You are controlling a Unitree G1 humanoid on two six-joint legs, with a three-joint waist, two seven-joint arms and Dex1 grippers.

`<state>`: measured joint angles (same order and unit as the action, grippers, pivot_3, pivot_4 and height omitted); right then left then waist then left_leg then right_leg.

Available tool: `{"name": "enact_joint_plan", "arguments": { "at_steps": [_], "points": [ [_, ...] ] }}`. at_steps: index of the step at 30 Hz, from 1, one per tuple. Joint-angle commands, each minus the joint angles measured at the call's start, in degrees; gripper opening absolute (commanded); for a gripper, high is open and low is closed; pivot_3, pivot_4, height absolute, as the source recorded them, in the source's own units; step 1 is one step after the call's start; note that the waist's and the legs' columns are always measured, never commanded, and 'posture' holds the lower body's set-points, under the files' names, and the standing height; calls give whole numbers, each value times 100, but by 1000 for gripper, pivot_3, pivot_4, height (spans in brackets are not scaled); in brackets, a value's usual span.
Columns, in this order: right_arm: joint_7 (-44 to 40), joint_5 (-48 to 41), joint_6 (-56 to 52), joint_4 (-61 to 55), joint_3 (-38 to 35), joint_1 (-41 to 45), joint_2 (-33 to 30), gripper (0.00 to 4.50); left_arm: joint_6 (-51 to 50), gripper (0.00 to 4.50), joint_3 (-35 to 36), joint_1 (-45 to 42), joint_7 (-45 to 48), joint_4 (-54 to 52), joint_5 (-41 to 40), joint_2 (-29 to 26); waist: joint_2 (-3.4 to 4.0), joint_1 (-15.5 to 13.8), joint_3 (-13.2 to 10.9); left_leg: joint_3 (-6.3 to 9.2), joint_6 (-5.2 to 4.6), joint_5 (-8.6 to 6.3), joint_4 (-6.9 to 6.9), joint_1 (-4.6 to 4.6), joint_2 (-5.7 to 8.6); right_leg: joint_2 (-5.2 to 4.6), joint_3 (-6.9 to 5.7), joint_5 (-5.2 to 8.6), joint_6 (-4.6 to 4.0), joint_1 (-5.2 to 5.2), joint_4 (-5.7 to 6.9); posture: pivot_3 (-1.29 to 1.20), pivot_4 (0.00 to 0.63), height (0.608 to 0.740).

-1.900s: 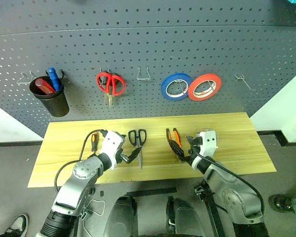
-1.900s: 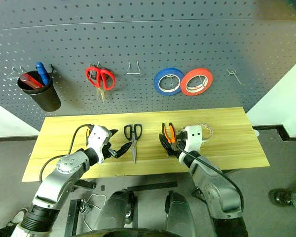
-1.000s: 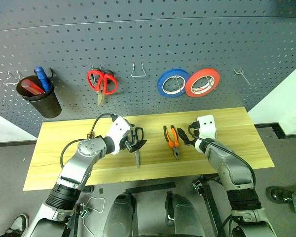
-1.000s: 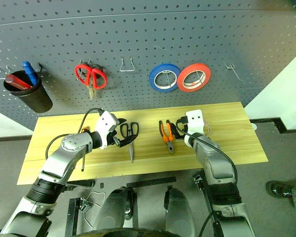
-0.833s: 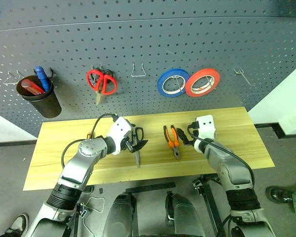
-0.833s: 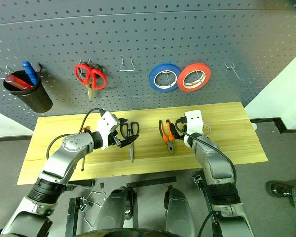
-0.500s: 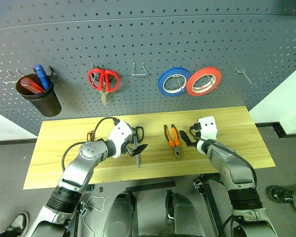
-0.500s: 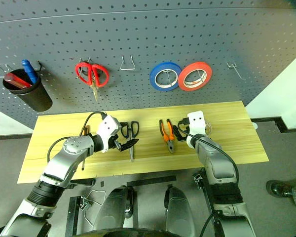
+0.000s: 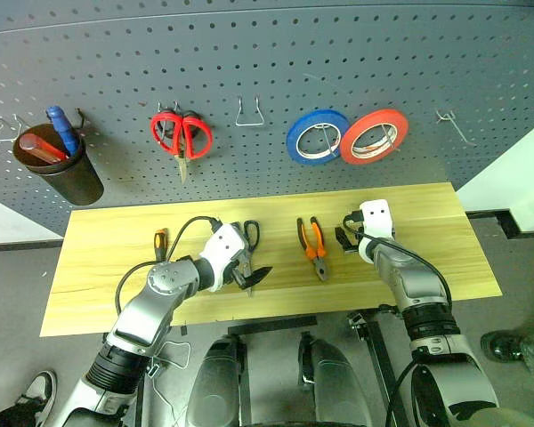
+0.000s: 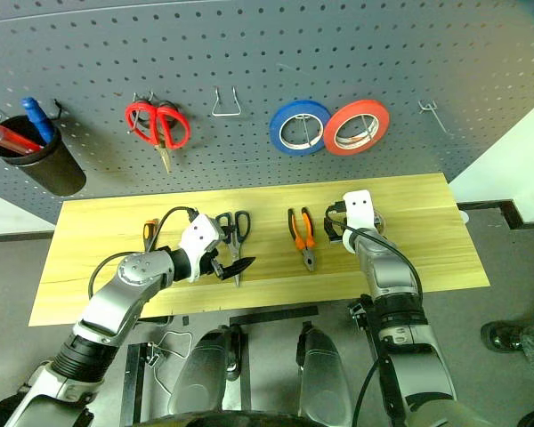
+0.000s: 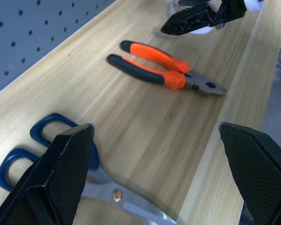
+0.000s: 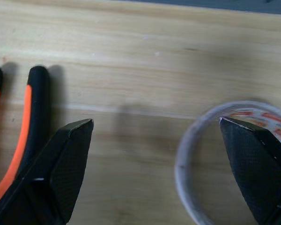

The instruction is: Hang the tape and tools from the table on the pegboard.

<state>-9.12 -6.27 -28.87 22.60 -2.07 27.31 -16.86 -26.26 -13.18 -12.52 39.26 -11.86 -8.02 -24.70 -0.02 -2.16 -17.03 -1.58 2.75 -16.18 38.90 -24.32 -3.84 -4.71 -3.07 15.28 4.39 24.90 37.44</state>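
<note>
Some things are yet to be hung: tape (image 12: 234, 159), pliers (image 9: 312, 248), scissors (image 9: 247, 253) and screwdriver (image 9: 158, 241) lie on the table (image 9: 98, 285). Both the left gripper (image 11: 154, 183) and right gripper (image 12: 154, 164) gape wide, empty, tape by the right's fingertip.

I see even, diffuse overhead light and no glare. The pegboard (image 9: 267, 53) bows at the head views' edges. Soft shadows fall beside the pliers (image 12: 23, 140) on the table (image 12: 145, 56). My wrist views blur beyond the fingertips.
</note>
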Motion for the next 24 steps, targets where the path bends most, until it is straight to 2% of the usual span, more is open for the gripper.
{"name": "enact_joint_plan", "arguments": {
  "at_steps": [1, 9, 18, 21, 24],
  "points": [
    [-41, 58, 97, 56, -89, 157, -49, 4500, -63, 4443, 1, 52, 8, -274, 7, -78, 0, 5, -25, -1, 0, 0, 2, -1, 0, -1, 0, 0, 0, 0, 0, 98, 340, 716],
    [-355, 183, -411, 188, 129, 268, -178, 4500, -269, 4443, -29, -27, 5, -532, -23, -100, 4, 4, -141, 1, 0, 0, 4, -4, 0, 0, 0, 0, 0, 8, 10, 100, 357, 716],
    [-508, 183, -428, 176, 87, 324, -162, 4500, -405, 4443, -38, -120, 32, -681, -75, -88, 2, 7, -158, 1, 1, 0, 4, -5, 0, 0, 0, 0, 1, 8, 9, 103, 357, 716],
    [-509, 88, -336, 97, -38, 298, -126, 3959, -428, 4500, -21, -165, 49, -690, -90, -91, 3, 6, -164, 1, 1, 1, 4, -5, 0, 0, 0, 0, 1, 9, 9, 104, 356, 716],
    [-644, 25, -232, -50, -29, 260, -121, 2976, -400, 4500, -23, -206, 49, -654, -62, -97, 1, 5, -180, 0, 1, 1, 4, -5, 0, 0, 0, 0, 1, 9, 9, 105, 352, 716]
  ]
}}
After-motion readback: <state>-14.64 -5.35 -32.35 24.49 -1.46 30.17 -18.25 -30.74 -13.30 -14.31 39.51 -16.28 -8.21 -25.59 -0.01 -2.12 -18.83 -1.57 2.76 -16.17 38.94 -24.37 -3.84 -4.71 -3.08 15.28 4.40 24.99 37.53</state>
